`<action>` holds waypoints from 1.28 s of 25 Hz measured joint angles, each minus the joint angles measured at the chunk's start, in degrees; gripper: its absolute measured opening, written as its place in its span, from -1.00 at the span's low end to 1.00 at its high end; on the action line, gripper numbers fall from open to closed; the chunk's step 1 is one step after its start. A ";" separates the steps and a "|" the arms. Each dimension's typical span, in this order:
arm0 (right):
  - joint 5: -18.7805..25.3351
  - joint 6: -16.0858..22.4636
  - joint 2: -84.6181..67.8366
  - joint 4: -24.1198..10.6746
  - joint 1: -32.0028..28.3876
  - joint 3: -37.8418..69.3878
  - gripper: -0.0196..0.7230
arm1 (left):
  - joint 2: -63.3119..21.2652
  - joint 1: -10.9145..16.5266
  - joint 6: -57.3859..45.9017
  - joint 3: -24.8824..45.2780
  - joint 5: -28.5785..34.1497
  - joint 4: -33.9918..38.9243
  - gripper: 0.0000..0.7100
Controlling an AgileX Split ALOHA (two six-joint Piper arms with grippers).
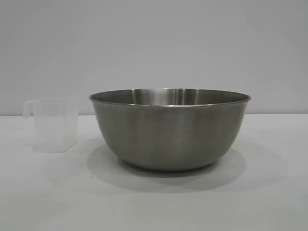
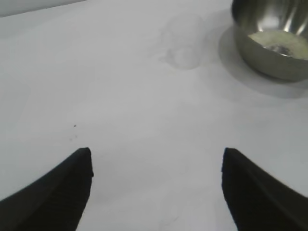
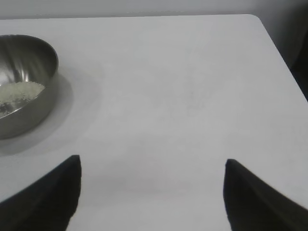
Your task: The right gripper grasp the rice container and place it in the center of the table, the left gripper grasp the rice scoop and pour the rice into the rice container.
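The steel bowl [image 1: 170, 129] stands upright on the white table [image 1: 269, 202], roughly at the middle of the exterior view, its rolled rim level and its shadow spread on the surface around its base. The small clear plastic cup [image 1: 52, 125] stands upright on the table just beside the bowl, toward the left arm's side, not touching it; its little handle at the rim points away from the bowl. From the exterior view the cup appears empty, though its translucent wall makes this hard to confirm.

Both wrist views show the inside of the bowl. A low heap of white rice [image 3: 19, 91] lies on the bowl's floor, also visible in the left wrist view [image 2: 281, 44]. The bowl [image 2: 269, 38] sits well ahead of the left gripper, with the faint outline of the cup [image 2: 183, 41] beside it on the table.

The left gripper [image 2: 156, 166] hangs over bare table, well apart from both cup and bowl. Its two black fingers are spread wide with nothing between them. The right gripper [image 3: 153, 171] likewise sits above bare table, well clear of the bowl [image 3: 24, 86], its fingers spread wide and holding nothing. Neither arm appears in the exterior view.

The rounded far corner of the table [image 3: 252, 21] shows in the right wrist view.
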 joint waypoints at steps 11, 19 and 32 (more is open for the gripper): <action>0.00 0.00 0.00 0.00 0.00 0.00 0.53 | -0.11 5.40 0.00 0.00 -0.08 0.00 0.39; 0.00 0.00 0.00 0.00 1.01 0.00 0.53 | -0.11 5.40 0.00 0.00 -0.08 0.00 0.39; 0.00 0.00 0.00 0.00 1.73 0.00 0.53 | -0.11 5.40 0.00 0.00 -0.08 0.00 0.39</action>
